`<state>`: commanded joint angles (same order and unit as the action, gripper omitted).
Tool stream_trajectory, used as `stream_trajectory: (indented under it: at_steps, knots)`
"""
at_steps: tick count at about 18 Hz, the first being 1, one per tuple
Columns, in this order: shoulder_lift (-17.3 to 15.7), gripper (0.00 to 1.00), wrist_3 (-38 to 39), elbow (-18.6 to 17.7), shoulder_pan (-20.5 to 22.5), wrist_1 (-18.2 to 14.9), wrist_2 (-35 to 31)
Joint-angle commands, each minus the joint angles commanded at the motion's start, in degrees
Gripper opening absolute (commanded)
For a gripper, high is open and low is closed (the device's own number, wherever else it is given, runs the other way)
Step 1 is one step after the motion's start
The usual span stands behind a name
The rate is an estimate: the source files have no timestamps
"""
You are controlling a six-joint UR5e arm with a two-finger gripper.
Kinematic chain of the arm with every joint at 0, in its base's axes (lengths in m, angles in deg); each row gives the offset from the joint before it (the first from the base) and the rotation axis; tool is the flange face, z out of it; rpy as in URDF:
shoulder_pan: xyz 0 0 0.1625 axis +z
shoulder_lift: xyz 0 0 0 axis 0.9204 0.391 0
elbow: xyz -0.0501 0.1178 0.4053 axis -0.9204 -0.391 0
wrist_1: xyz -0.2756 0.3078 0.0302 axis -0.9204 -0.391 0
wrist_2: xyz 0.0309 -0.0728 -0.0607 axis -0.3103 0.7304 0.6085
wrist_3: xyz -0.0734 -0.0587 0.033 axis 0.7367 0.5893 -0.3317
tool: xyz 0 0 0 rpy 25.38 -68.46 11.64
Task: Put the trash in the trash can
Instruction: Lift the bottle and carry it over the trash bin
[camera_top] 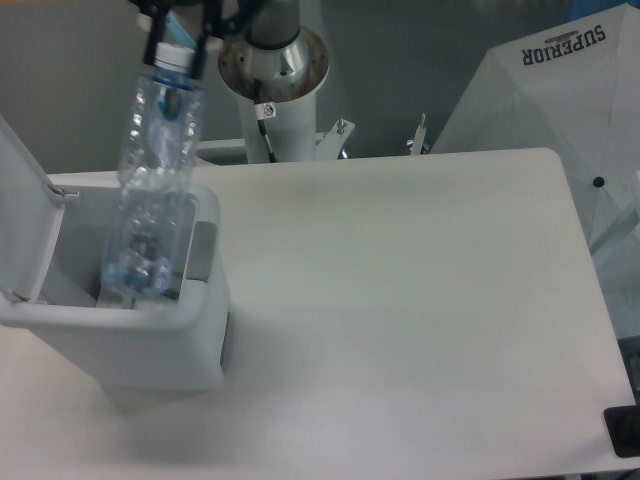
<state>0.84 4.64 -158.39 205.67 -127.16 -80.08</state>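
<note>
The clear crinkled plastic bottle (155, 180) hangs upright with its white cap (175, 57) at the top. My gripper (180, 45) is shut on the cap at the top left of the view. The bottle's lower end hangs above the open mouth of the white trash can (150, 345) at the left of the table. The can's flip lid (22, 210) stands open to the left, and its grey latch tab (202, 250) shows on the right wall. The flat clear packet with a white-green label is out of view.
The arm's white base column (275, 90) stands behind the table's far edge. A white umbrella-like reflector (560, 90) marked SUPERIOR is at the back right. A dark object (625, 432) sits at the table's front right corner.
</note>
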Motion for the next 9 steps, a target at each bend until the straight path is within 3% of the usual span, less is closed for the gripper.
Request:
stream_trajectory:
  at_steps: [5,9]
  knots:
    - [0.0,0.07,-4.0,-0.3,-0.5,-5.7,-1.0]
    - [1.2,0.07,-4.1,-0.1,-1.2,-6.8,-1.8]
